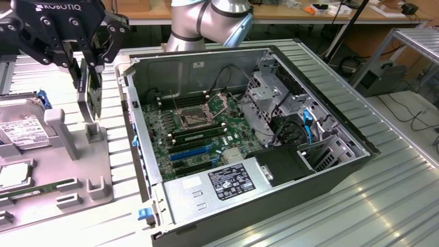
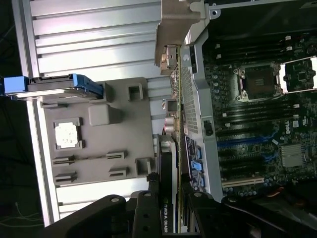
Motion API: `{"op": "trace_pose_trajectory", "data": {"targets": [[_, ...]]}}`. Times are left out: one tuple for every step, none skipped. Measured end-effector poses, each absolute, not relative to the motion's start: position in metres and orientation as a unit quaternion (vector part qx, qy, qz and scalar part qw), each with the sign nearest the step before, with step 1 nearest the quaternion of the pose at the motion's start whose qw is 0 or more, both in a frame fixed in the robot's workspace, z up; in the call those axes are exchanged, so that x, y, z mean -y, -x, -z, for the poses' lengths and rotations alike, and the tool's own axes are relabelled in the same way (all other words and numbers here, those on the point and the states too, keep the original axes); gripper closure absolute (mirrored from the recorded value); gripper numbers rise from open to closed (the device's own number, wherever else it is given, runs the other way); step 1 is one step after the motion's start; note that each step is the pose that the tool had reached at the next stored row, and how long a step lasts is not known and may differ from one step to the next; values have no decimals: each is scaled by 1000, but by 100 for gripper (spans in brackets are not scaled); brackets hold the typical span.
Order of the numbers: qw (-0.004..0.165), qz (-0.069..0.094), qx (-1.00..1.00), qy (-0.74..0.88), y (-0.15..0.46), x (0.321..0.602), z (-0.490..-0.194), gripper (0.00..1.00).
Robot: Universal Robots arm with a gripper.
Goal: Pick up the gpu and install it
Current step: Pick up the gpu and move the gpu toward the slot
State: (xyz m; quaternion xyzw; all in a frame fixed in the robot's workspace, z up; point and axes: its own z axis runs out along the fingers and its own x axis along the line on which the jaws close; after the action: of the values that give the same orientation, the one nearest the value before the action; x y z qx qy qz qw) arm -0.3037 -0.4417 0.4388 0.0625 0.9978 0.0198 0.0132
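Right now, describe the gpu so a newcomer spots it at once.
At the exterior view's left of the open computer case sits a grey tray. There the gripper grips the gpu on edge: a thin dark card, unlike the boxy silver hard drive.

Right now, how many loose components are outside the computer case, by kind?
gpu, held in the gripper: 1
hard drive: 1
processor chip: 1
memory stick: 1
Total: 4
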Motion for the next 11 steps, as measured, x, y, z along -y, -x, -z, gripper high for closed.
{"op": "trace_pose_trajectory", "data": {"targets": [[13,-20,-998,-62,303,442,-439,73],[13,-20,-998,-63,302,442,-439,73],[13,-20,-998,-63,301,442,-439,73],[13,-20,-998,-63,300,442,-439,73],[13,-20,-998,-62,300,442,-439,73],[13,-20,-998,-63,299,442,-439,73],[13,-20,-998,-63,298,442,-439,73],[13,-20,-998,-62,297,442,-439,73],[13,-20,-998,-62,296,442,-439,73],[13,-20,-998,-63,295,442,-439,73],[13,-20,-998,-63,294,442,-439,73]]}}
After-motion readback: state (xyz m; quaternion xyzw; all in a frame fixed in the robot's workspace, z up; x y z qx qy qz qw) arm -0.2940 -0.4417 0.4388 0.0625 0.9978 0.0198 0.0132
